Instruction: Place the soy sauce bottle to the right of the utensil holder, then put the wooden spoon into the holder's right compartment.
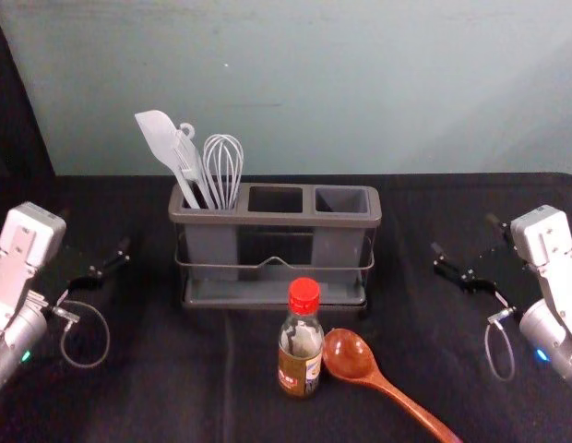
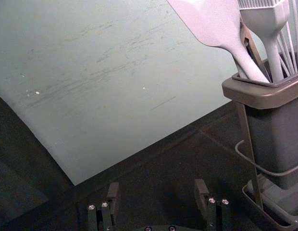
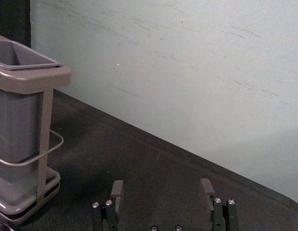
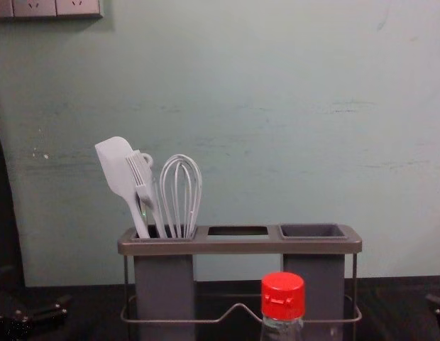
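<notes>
One wooden spoon (image 1: 351, 356) five o'clock, one soy sauce bottle (image 1: 301, 349) six, off one utensil holder (image 1: 277, 220).
Left gripper (image 1: 96, 233) nine, right gripper (image 1: 465, 235) three, both jaws apart; chest view adds one socket strip (image 4: 46, 8).

Looks like a robotics lab or test corner — one robot arm (image 1: 29, 236) at nine o'clock, another arm (image 1: 545, 238) at three, over a bench (image 1: 157, 397) draped in black cloth (image 1: 452, 341). A scuffed, pale green wall (image 1: 314, 83) rises at twelve, with a socket panel (image 4: 46, 7) between ten and eleven in the chest view. The utensil holder (image 1: 275, 220) hints at a kitchen — faintly.
</notes>
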Motion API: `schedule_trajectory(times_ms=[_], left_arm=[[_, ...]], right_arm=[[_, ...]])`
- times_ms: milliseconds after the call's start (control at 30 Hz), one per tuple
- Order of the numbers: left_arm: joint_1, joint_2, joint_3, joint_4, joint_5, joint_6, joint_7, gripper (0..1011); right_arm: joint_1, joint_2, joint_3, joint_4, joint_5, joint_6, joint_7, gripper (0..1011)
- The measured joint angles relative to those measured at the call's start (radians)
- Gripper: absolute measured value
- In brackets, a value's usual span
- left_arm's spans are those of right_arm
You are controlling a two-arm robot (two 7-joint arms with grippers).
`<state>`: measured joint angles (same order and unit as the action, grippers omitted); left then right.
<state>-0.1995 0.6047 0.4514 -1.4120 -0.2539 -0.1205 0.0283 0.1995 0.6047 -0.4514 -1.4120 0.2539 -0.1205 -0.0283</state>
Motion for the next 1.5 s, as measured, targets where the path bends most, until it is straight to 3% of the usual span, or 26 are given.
schedule_trajectory(times_ms=[167, 300, 567, 667, 767, 800, 933, 1100, 1233, 1267, 1333, 1500], left_arm=[[0.0, 0.0, 0.0, 0.0, 0.0, 0.0, 0.0, 1011], [0.0, 0.0, 0.0, 0.0, 0.0, 0.0, 0.0, 1012], [0.0, 0.0, 0.0, 0.0, 0.0, 0.0, 0.0, 1011], [0.0, 0.0, 0.0, 0.0, 0.0, 0.0, 0.0, 1011], [0.0, 0.0, 0.0, 0.0, 0.0, 0.0, 0.0, 1012], [0.0, 0.0, 0.0, 0.0, 0.0, 0.0, 0.0, 1011], [0.0, 0.0, 0.0, 0.0, 0.0, 0.0, 0.0, 1011], [0.0, 0.0, 0.0, 0.0, 0.0, 0.0, 0.0, 1011], [0.0, 0.0, 0.0, 0.0, 0.0, 0.0, 0.0, 1011], [0.0, 0.0, 0.0, 0.0, 0.0, 0.0, 0.0, 1011], [0.0, 0.0, 0.0, 0.0, 0.0, 0.0, 0.0, 1011], [0.0, 0.0, 0.0, 0.0, 0.0, 0.0, 0.0, 1011]], right_arm=[[-0.022, 0.009, 0.016, -0.035, -0.016, -0.015, -0.008, 1004], [-0.068, 0.031, 0.049, -0.105, -0.016, -0.039, -0.013, 1004], [-0.214, 0.094, 0.123, -0.253, 0.034, -0.106, 0.013, 1004], [-0.276, 0.126, 0.144, -0.293, 0.072, -0.149, 0.058, 1004], [-0.32, 0.16, 0.154, -0.308, 0.131, -0.205, 0.147, 1004], [-0.337, 0.18, 0.155, -0.315, 0.165, -0.23, 0.203, 1004], [-0.36, 0.217, 0.146, -0.327, 0.21, -0.277, 0.321, 1004], [-0.352, 0.228, 0.125, -0.331, 0.23, -0.301, 0.42, 1004], [-0.306, 0.206, 0.09, -0.32, 0.264, -0.29, 0.512, 1004], [-0.306, 0.206, 0.09, -0.32, 0.264, -0.29, 0.512, 1004], [-0.269, 0.18, 0.064, -0.31, 0.281, -0.26, 0.561, 1004], [-0.214, 0.139, 0.033, -0.3, 0.28, -0.202, 0.596, 1004]])
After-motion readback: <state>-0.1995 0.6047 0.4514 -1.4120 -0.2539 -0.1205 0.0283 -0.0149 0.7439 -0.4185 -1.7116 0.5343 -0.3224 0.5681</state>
